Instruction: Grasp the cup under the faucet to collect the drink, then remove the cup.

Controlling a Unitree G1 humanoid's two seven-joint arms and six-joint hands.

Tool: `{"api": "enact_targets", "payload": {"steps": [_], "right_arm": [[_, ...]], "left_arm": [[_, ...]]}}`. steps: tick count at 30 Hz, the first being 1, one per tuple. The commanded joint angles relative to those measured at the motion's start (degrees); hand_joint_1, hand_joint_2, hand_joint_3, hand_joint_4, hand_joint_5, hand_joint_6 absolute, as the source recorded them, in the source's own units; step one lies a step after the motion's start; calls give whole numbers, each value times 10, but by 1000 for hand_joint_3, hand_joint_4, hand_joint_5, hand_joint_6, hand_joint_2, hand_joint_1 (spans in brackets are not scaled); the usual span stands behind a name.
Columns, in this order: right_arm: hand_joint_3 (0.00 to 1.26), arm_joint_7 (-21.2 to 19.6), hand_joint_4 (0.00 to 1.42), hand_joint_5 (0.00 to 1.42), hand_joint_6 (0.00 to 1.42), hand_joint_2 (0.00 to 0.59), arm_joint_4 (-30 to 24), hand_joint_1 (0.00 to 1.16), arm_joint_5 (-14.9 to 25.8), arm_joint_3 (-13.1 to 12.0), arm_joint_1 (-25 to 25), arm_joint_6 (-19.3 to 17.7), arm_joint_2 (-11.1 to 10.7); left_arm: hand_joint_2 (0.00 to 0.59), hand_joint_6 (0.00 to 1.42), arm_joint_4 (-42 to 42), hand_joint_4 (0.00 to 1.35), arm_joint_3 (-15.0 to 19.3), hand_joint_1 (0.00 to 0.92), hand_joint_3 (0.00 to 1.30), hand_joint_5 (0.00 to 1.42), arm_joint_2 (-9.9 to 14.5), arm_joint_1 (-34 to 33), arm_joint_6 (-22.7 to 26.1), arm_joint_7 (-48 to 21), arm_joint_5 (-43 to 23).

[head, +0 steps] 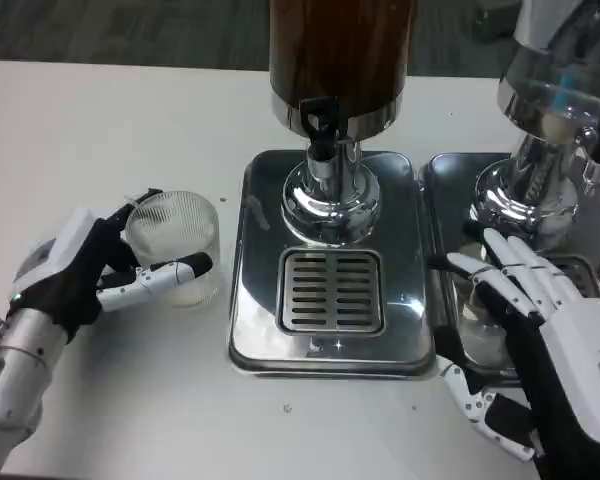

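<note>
1. We are seeing the left hand (75, 270) wrapping the cup (175, 245): fingers curling around its near and far sides, the cup standing upright on the table (100, 400).
2. The cup is sitting at the fingertip end of the left hand and just to the left of the tray (330, 350). It is clear, ribbed, and looking empty.
3. The faucet (318, 125) is hanging over the grille (332, 290), which lies to the right of the left hand and slightly nearer to the robot than the cup.
4. The right hand (525, 300) is resting spread and holding nothing, beside the tray's right edge, its fingertips pointing away from the robot toward a second dispenser (540, 150).
5. We are judging the left hand the working hand: it has the cup already, while the right hand is merely closer to the tray.
6. We are judging the coming move a sideways carry to the right, keeping the cup's long axis vertical so that its mouth ends up under the faucet.
7. Risk, as we are reading it: the tray's raised rim catching the cup's base.
</note>
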Motion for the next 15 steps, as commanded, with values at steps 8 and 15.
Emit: {"api": "enact_targets", "payload": {"steps": [8,15], "right_arm": [[321,6,109,97,162,552,-6,565,11,-12,1,1,1],[321,11,109,96,162,548,-5,553,20,-16,2,0,0]], "left_arm": [[79,1246,6,376,-38,353,283,760,-20,23,9,70,36],[84,1290,6,434,-44,407,315,834,-24,27,17,103,39]]}}
